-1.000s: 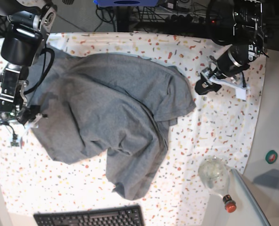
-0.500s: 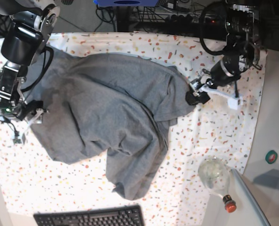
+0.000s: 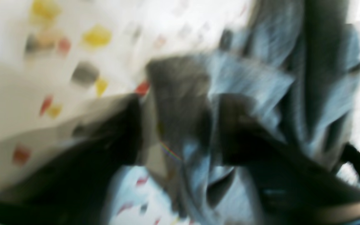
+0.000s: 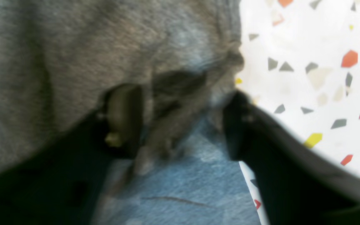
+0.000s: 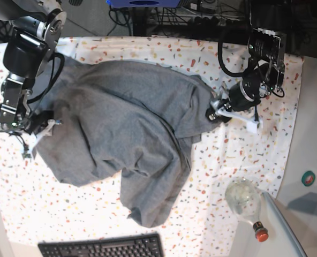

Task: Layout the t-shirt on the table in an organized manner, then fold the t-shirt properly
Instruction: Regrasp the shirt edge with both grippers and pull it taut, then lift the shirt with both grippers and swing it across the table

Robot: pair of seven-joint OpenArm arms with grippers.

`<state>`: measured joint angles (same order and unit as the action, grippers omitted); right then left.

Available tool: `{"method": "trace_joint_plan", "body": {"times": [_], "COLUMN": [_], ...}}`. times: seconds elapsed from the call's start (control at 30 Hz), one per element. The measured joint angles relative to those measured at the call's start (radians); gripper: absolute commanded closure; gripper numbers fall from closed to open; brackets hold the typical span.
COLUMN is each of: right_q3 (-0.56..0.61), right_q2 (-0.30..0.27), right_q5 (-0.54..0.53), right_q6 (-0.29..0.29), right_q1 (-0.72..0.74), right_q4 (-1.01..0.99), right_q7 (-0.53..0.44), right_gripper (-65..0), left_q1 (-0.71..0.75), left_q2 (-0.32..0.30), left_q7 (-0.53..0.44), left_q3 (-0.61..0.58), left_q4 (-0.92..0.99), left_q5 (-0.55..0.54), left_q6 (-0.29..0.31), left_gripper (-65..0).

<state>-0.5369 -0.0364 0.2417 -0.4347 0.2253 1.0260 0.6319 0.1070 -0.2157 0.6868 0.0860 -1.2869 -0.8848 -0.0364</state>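
The grey t-shirt (image 5: 121,139) lies rumpled across the middle of the speckled table (image 5: 255,160). Since a second ago the left gripper (image 5: 214,111) has moved in to the shirt's right-edge fold, jaws spread astride fabric. The right gripper (image 5: 40,126) has advanced onto the left-edge hem, jaws parted around cloth.

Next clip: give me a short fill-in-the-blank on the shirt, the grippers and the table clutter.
The heather-grey t-shirt lies ____ on the speckled table, not flat.
The left gripper is at the shirt's ____ edge in the base view.
The right gripper has grey ____ between its fingers.
A black ____ lies at the near table edge.
Missing: crumpled; right; fabric; keyboard
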Motion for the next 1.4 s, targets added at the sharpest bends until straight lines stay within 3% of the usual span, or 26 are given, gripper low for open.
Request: {"method": "trace_joint_plan", "body": {"times": [0.03, 0.2, 0.33, 0.47, 0.67, 0.83, 1.03, 1.17, 1.23, 1.33, 1.4], "right_q3": [0.000, 0.001, -0.001, 0.001, -0.002, -0.089, -0.142, -0.185, -0.211, -0.270, -0.341], "right_q2": [0.001, 0.002, 0.016, 0.032, 0.042, 0.093, 0.143, 0.182, 0.186, 0.190, 0.190], "right_q5": [-0.010, 0.014, 0.022, 0.016, 0.020, 0.006, 0.020, 0.006, 0.000, -0.025, -0.151], "right_q6": [-0.003, -0.007, -0.004, -0.003, -0.004, -0.008, -0.008, -0.013, -0.013, -0.022, -0.029], "right_q1": [-0.010, -0.091, -0.199, -0.273, -0.356, -0.394, -0.478, -0.529, -0.548, -0.554, -0.550], "right_q4": [0.006, 0.117, 0.269, 0.404, 0.502, 0.611, 0.768, 0.885, 0.898, 0.902, 0.905], "right_q7": [-0.008, 0.019, 0.034, 0.026, 0.032, 0.030, 0.040, 0.034, 0.032, 0.039, 0.036], "right_gripper": [0.0, 0.0, 0.0, 0.0, 0.0, 0.0, 0.0, 0.0, 0.0, 0.0, 0.0], "left_q1": [0.020, 0.085, 0.117, 0.158, 0.173, 0.218, 0.336, 0.392, 0.394, 0.389, 0.360], "left_q2": [-0.002, -0.042, -0.025, -0.026, -0.023, -0.031, -0.031, 0.009, 0.043, 0.081, 0.074], "left_q7": [0.011, 0.017, 0.011, 0.020, 0.019, 0.022, 0.025, 0.030, 0.020, 0.059, 0.064], "left_q3": [-0.003, 0.005, 0.090, 0.143, 0.148, 0.150, 0.158, 0.275, 0.352, 0.436, 0.452], "left_q4": [-0.016, -0.135, -0.214, -0.216, -0.185, -0.231, -0.476, -0.658, -0.689, -0.671, -0.669], "left_q5": [-0.003, 0.010, -0.006, 0.005, -0.004, 0.000, 0.003, -0.006, -0.026, -0.142, -0.214], "left_q6": [0.000, -0.009, 0.011, -0.008, 0.002, -0.001, -0.006, 0.008, 0.012, 0.010, 0.008], "left_gripper": [-2.0, -4.8, -4.8, 0.0, 0.0, 0.0, 0.0, 0.0, 0.0, 0.0, 0.0]}}
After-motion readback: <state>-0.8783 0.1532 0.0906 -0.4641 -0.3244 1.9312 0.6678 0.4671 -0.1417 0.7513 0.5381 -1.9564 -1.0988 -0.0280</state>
